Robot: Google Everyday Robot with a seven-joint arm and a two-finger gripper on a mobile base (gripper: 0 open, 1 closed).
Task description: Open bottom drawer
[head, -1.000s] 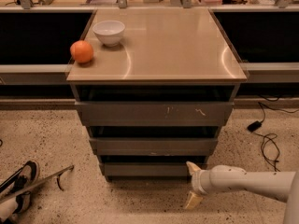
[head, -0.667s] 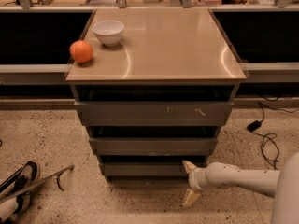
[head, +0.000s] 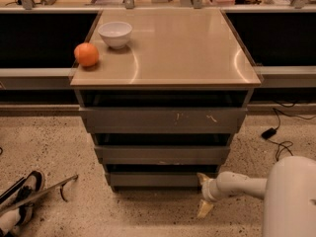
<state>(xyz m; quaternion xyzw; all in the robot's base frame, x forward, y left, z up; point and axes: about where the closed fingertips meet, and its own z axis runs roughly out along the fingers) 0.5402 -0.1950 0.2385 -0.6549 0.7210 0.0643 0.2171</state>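
Observation:
A grey cabinet with three stacked drawers stands under a tan top (head: 187, 48). The bottom drawer (head: 153, 179) has the narrowest plain grey front, just above the floor, and sits pushed in. My gripper (head: 202, 194) reaches in from the lower right on a white arm (head: 242, 184). Its two tan fingers are spread: one fingertip (head: 202, 177) sits at the right end of the bottom drawer's front, the other (head: 204, 209) hangs lower over the floor. It holds nothing.
An orange (head: 86, 54) and a white bowl (head: 115, 34) sit on the top's left rear. The middle drawer (head: 162, 155) and the scratched top drawer (head: 163, 119) are shut. A shoe and a metal rod (head: 34, 194) lie at lower left. Black cables (head: 276, 132) lie at right.
My gripper has moved lower. The drawers have not moved.

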